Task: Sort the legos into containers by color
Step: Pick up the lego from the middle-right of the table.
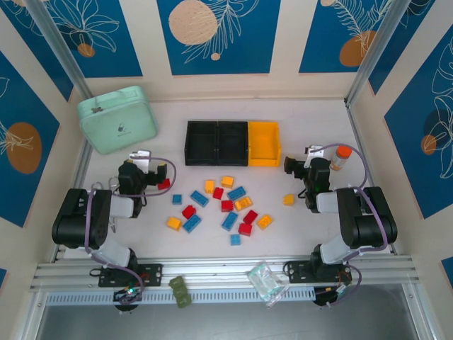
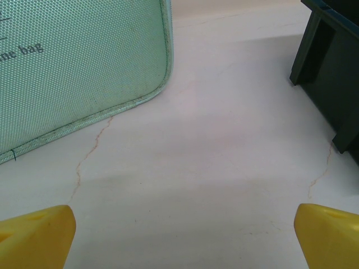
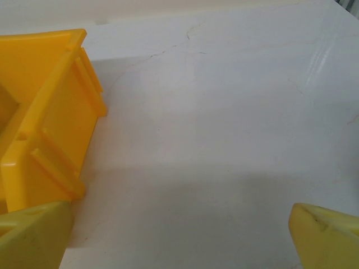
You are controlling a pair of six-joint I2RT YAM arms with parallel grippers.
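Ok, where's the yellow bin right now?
In the top view, the yellow bin is the right end of the three-bin row, joined to the black bins, just beyond the scattered legos.

Free table strip (image 1: 283, 177) btwn legos (image 1: 227, 205) & containers (image 1: 217, 142); case (image 1: 117, 119) far L

Your left arm (image 1: 85, 219) sits folded at its base. The left gripper (image 1: 140, 157) points forward, and its yellow fingers (image 2: 33, 238) stand wide apart and hold nothing. Your right arm (image 1: 361, 216) is folded the same way. The right gripper (image 1: 313, 151) has its fingers (image 3: 328, 235) spread wide too, also empty.
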